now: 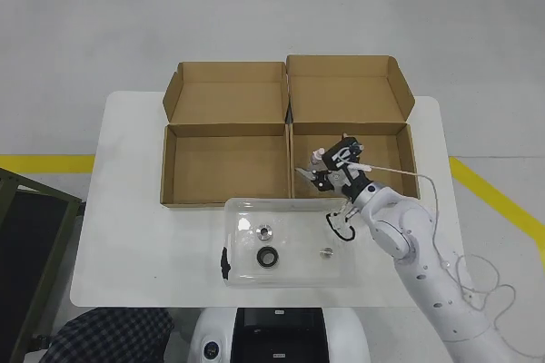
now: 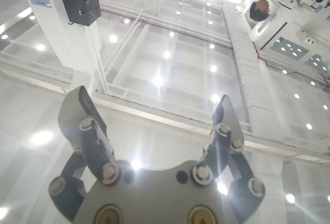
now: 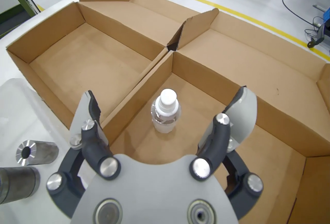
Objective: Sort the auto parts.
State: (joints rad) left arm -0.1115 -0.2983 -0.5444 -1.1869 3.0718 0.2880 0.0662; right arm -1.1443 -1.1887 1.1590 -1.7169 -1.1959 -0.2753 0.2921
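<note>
Inside the right cardboard box (image 3: 206, 80), close to the wall that meets the left box (image 3: 121, 31), a small clear bottle (image 3: 165, 113) with a white cap stands upright on the box floor. Just above it hangs the right gripper (image 3: 167, 94), its fingers spread wide, one to each side and touching nothing, so the bottle looks set down and free. To finish this step well, the arm should rise straight up before swinging away, since a tall, light bottle would likely tip at a sideways brush from either finger. Metal cylinders (image 3: 36, 152) and a black ring (image 1: 268, 258) lie in the clear tray (image 1: 295, 274) on the counter (image 1: 136, 227), probably next to be sorted. Pointing at the ceiling, the left gripper (image 2: 152, 93) has its fingers spread and holds nothing.
</note>
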